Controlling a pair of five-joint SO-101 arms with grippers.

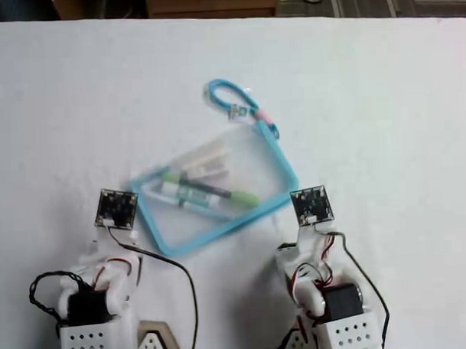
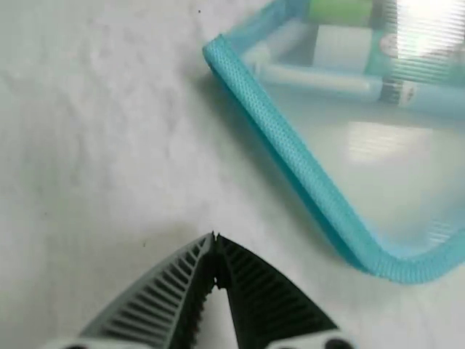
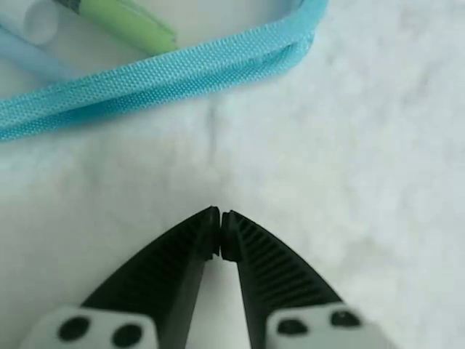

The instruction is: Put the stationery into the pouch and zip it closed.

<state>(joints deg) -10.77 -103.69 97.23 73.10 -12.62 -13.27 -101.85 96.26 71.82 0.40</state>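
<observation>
Our left gripper (image 2: 216,241) hung over the desk (image 1: 383,100), fingers pressed together, just beside the blue-edged clear pouch (image 1: 190,220). We saw pens (image 1: 209,192) inside it, and beside its other edge the right gripper (image 3: 220,218), fingers likewise pressed together.

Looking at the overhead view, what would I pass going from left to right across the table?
Left arm → pouch → right arm.

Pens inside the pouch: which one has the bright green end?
The long dark-barrelled pen lying slantwise across the pouch; the others beside it are pale cream, light blue, or white and teal.
</observation>
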